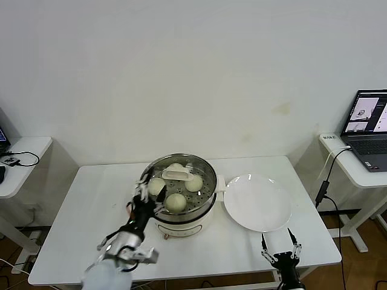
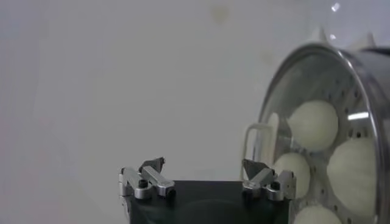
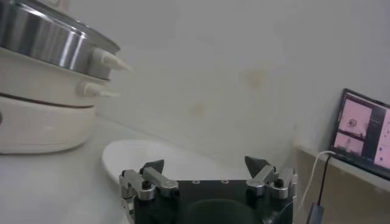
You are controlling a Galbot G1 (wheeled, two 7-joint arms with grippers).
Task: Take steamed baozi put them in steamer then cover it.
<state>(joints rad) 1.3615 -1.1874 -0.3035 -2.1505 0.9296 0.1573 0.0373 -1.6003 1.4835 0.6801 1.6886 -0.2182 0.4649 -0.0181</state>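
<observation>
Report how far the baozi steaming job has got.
Done: four baozi sit on the tray inside the steamer, the white plate is bare, and the glass cover rests on the pot. In hand: nothing; the left tool is open beside the steamer's rim, the right tool open near the table's front edge. Left: apparently nothing.

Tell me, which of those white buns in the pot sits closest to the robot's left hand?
The front bun, nearest the table's front edge. The left hand hovers open beside it at the steamer rim; the others lie farther back under the cover.
</observation>
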